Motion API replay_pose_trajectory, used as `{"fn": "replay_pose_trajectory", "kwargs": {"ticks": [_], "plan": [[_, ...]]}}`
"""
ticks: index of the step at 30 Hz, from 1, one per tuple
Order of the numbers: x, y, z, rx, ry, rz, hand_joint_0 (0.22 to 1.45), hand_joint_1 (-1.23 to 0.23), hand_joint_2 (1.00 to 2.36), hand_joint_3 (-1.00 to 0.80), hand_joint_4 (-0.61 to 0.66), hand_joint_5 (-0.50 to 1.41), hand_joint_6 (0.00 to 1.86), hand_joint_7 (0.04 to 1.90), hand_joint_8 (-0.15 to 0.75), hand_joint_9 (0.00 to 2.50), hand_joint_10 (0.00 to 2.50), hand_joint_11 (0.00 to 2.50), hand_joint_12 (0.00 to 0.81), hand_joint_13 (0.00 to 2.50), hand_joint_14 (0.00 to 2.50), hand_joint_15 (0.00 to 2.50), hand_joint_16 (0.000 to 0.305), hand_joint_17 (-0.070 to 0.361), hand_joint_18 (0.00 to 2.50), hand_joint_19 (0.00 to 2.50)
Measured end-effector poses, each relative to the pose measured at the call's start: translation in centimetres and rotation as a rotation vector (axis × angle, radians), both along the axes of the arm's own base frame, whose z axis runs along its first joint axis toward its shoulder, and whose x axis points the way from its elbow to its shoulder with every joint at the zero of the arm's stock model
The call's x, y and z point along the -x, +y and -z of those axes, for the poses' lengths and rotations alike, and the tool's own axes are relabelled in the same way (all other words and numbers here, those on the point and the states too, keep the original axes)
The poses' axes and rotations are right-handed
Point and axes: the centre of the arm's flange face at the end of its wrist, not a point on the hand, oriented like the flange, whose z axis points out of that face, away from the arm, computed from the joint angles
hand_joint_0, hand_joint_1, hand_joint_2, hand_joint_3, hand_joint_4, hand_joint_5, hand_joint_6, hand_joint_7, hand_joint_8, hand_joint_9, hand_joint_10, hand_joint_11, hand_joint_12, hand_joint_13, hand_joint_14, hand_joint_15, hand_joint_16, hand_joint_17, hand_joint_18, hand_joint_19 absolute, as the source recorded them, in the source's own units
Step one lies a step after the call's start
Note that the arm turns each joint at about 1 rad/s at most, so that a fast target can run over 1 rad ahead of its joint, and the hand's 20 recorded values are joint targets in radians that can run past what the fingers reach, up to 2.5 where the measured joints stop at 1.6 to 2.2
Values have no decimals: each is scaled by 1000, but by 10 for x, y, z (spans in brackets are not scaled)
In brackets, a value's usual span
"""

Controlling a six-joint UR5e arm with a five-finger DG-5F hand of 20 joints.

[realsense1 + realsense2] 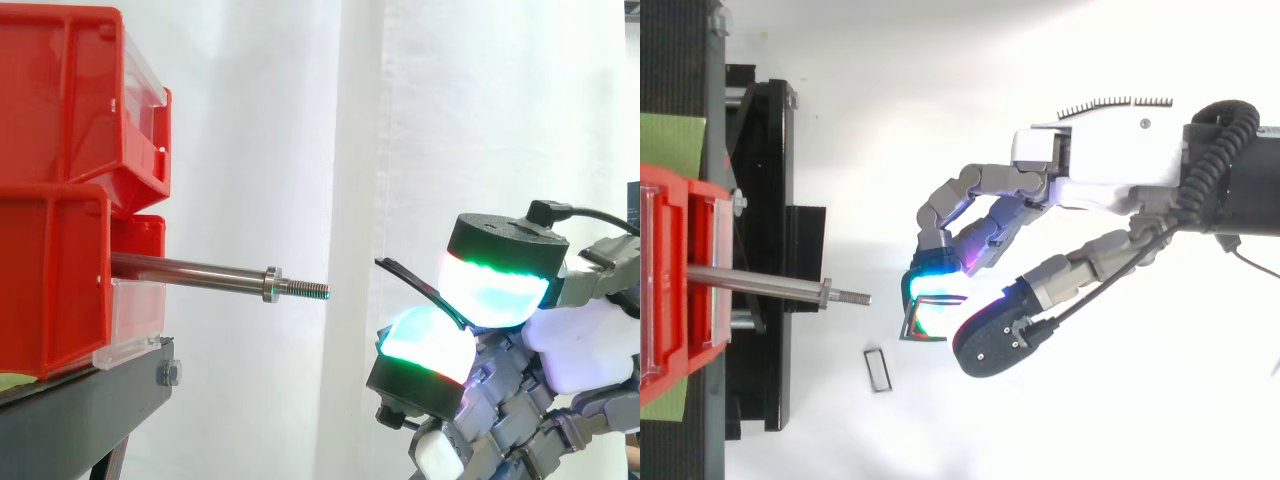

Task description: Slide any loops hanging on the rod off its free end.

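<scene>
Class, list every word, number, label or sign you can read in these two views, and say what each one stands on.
None: no word, number or sign can be read in either view.
The red bins, the rod, the robot hand and the thin loop pinched between its pads show no legible marking.
</scene>
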Motion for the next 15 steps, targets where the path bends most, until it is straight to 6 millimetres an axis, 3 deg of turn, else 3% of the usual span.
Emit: {"fn": "replay_pose_trajectory", "kwargs": {"ticks": [7, 12, 15], "plan": [[0, 1, 0, 0, 1, 2, 605, -588, 1012, -331, 23, -100, 843, 1061, 223, 825, 4, 115, 301, 533, 3, 104, 40, 91, 613, 367], [0, 2, 0, -3, 3, 4, 605, -656, 1014, -175, 40, -111, 861, 1043, 271, 827, 6, 166, 327, 549, 4, 98, 45, 101, 657, 325], [0, 2, 0, -5, 4, 3, 606, -687, 1014, -178, 78, -122, 873, 1031, 278, 825, 7, 206, 330, 545, 4, 110, 45, 101, 662, 333]]}}
